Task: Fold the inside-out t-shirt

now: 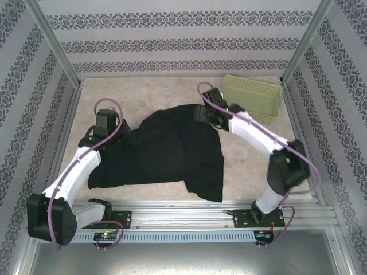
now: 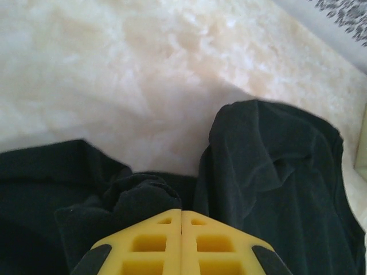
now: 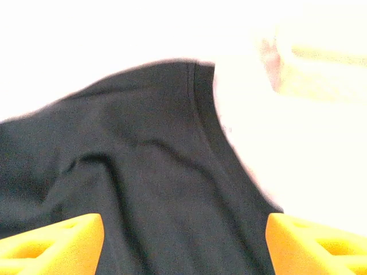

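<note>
The inside-out t-shirt (image 1: 172, 154) is a black cloth spread rumpled across the middle of the table, its lower right corner reaching the near rail. My left gripper (image 1: 117, 136) sits at the shirt's left edge. In the left wrist view its yellow fingers (image 2: 155, 240) are pressed together, with a bunched fold of the shirt (image 2: 137, 197) gathered at their tips. My right gripper (image 1: 203, 117) hovers over the shirt's far right edge. In the right wrist view it (image 3: 183, 229) stands open, and the black shirt (image 3: 149, 172) lies flat under the wide gap between its fingers.
A pale green perforated basket (image 1: 252, 97) stands at the back right, close behind the right arm. Patterned walls and metal posts close in the table on three sides. Bare beige tabletop (image 1: 132, 94) lies beyond the shirt.
</note>
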